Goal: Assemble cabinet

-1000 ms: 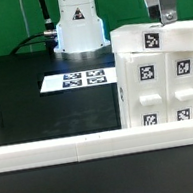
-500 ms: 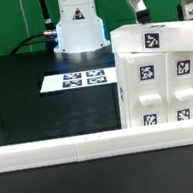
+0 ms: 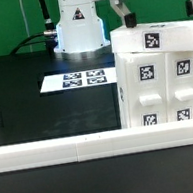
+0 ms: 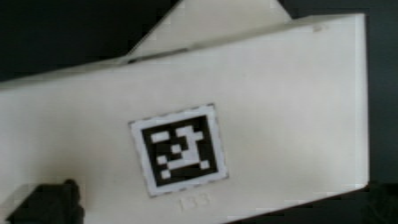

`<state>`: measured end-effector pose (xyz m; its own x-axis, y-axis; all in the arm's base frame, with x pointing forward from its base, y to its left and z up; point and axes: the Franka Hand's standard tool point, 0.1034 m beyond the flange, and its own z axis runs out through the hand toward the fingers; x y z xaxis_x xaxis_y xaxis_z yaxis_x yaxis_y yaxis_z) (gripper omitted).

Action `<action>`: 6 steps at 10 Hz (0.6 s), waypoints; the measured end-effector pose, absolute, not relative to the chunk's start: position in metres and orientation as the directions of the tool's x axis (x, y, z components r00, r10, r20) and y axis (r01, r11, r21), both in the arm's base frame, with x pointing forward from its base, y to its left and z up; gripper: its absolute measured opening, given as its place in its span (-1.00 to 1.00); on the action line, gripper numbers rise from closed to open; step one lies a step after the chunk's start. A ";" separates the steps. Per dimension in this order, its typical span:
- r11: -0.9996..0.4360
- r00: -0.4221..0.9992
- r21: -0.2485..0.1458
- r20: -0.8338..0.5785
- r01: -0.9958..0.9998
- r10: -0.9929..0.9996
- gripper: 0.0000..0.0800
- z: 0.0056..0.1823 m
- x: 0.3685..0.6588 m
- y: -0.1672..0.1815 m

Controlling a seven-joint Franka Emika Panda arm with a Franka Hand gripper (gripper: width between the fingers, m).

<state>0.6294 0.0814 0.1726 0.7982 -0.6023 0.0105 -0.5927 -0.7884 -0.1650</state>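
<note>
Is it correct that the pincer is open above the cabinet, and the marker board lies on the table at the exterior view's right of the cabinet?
Not quite. The pincer is open above the cabinet, but the marker board lies on the table at the exterior view's left of the cabinet, not its right. The exterior view shows this.

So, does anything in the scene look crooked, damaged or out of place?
Nothing stands out. The cabinet stands upright against the long white rail, the marker board lies flat, and the open gripper hovers above the cabinet.
</note>
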 end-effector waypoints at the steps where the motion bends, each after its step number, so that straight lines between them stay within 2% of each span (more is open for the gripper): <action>1: -0.827 0.836 -0.164 0.021 -0.539 -0.549 0.99 0.173 0.629 0.085; 4: -0.930 0.936 -0.152 0.058 -0.334 -0.346 0.99 0.172 0.629 0.082; 6: -0.980 0.982 -0.127 0.085 -0.156 -0.167 0.99 0.172 0.629 0.083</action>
<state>0.6286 0.0825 0.1719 0.9823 -0.1670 0.0850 -0.1556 -0.9796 -0.1270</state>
